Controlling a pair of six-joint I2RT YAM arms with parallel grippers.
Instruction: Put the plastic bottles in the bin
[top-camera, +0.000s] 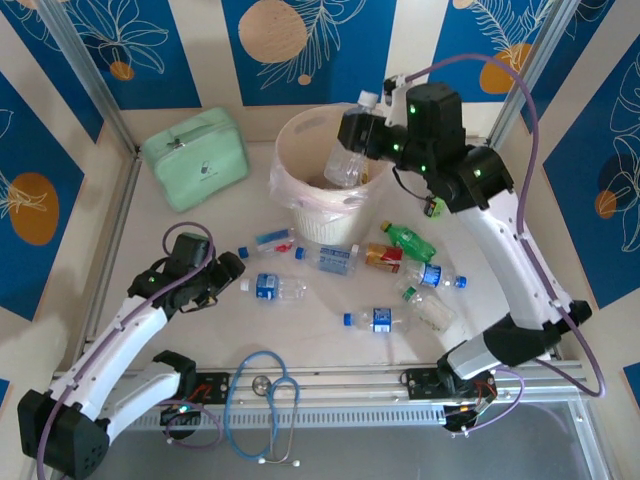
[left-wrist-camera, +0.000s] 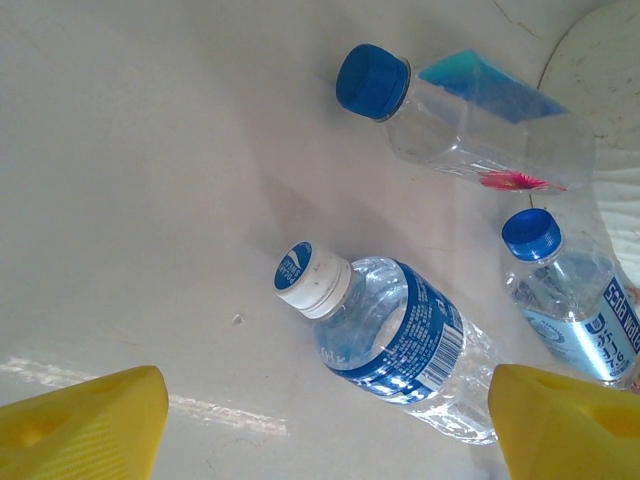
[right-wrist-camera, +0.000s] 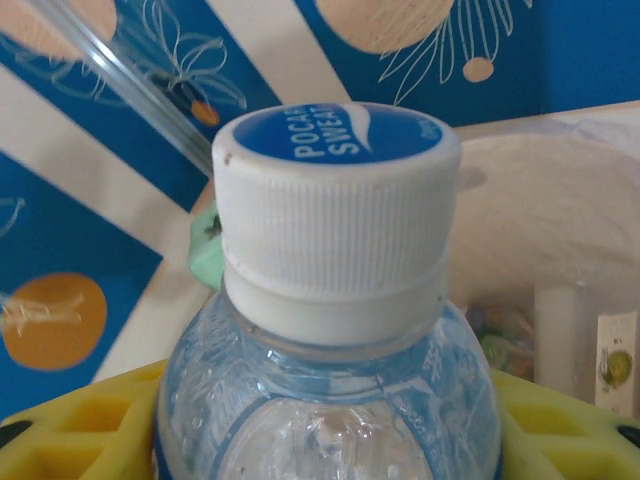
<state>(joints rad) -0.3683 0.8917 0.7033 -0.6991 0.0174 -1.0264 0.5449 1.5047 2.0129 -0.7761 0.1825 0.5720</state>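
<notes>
One clear bottle (top-camera: 346, 163) with a white cap hangs tilted over the mouth of the bin (top-camera: 290, 140). It is clamped between the yellow fingers (right-wrist-camera: 60, 435) of the right gripper (top-camera: 358, 128). The cream bin stands at twelve o'clock on the surface (top-camera: 200, 330). About eight loose bottles (top-camera: 330, 258) lie at the bin's six o'clock side (one is green). At eight o'clock, the left gripper (top-camera: 232, 268) hovers with fingers (left-wrist-camera: 90, 425) spread wide. A white-capped bottle (left-wrist-camera: 390, 340) lies beyond them.
</notes>
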